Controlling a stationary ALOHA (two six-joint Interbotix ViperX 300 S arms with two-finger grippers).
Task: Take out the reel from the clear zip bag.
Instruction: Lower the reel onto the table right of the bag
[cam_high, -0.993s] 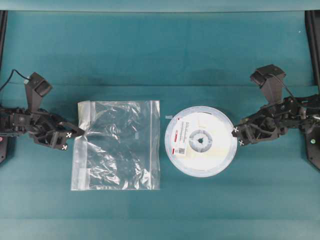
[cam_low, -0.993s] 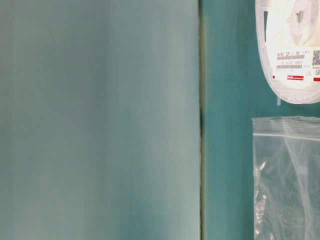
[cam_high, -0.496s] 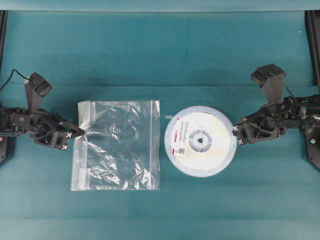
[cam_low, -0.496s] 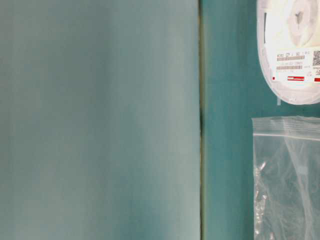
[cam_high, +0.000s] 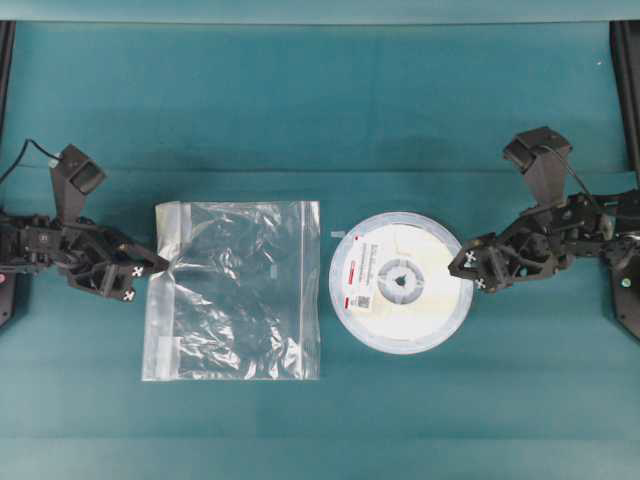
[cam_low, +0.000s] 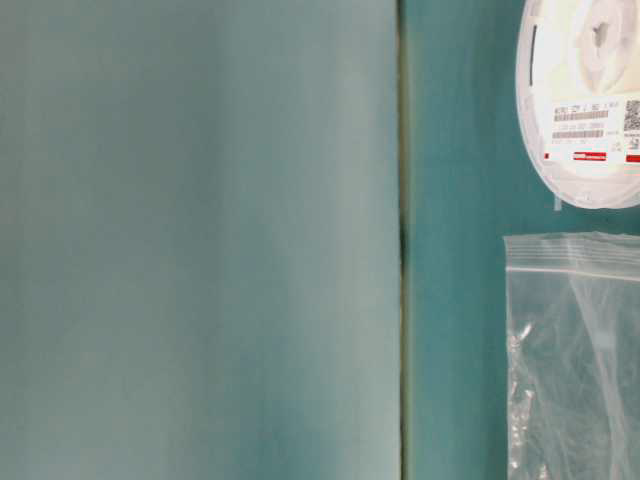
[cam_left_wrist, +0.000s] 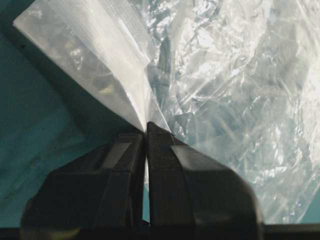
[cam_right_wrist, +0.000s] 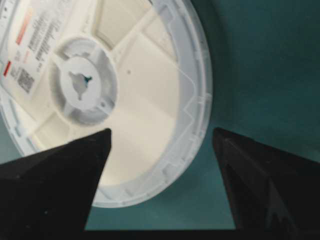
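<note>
Right gripper (cam_high: 468, 270) opened its jaws and moved inward over the edge of the reel (cam_high: 401, 282), which shifted slightly.

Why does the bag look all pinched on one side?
The left gripper is shut on the bag at the edge opposite its zip, bunching the plastic into a pinch there. The reel lies flat outside the bag, with the open right gripper at its rim. Nothing looks broken.
</note>
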